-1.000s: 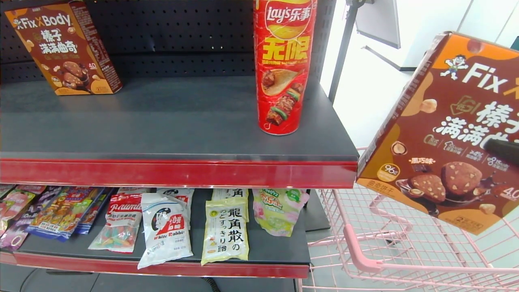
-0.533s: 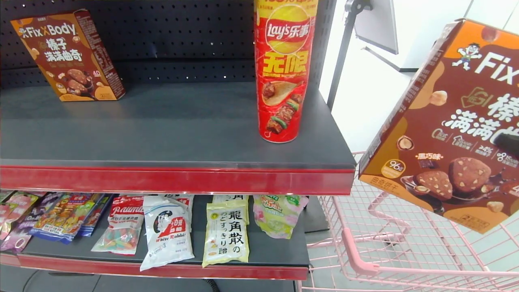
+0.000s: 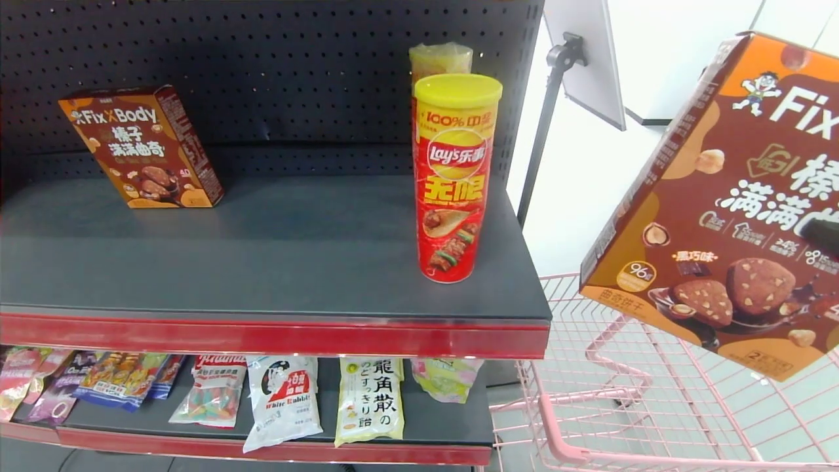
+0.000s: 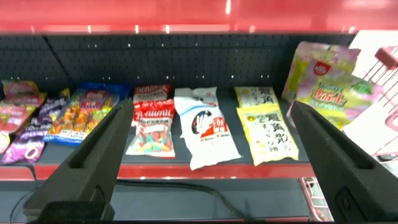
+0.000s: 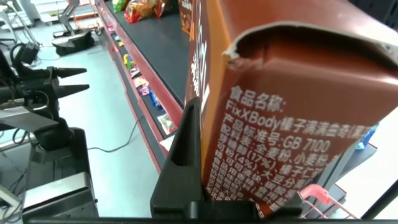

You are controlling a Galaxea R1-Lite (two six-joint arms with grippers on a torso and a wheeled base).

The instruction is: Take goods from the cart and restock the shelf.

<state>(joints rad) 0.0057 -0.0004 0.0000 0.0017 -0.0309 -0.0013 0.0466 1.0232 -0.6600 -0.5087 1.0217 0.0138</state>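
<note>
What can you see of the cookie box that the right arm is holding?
The cookie box is brown-and-orange cardboard picturing nut-studded chocolate cookies. It hangs tilted, front facing the camera, above the pink wire cart, right of the upper shelf and apart from it. The right gripper's fingers clamp it; one end edge looks crumpled.

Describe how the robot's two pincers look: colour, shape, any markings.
The left pincer has two long matte black fingers, broad at the base and tapering to blunt tips, with a stepped recess along the edge. The right pincer shows a matching black finger, flat and narrow, rising from a black crossbar. Both are plain, without print.
</note>
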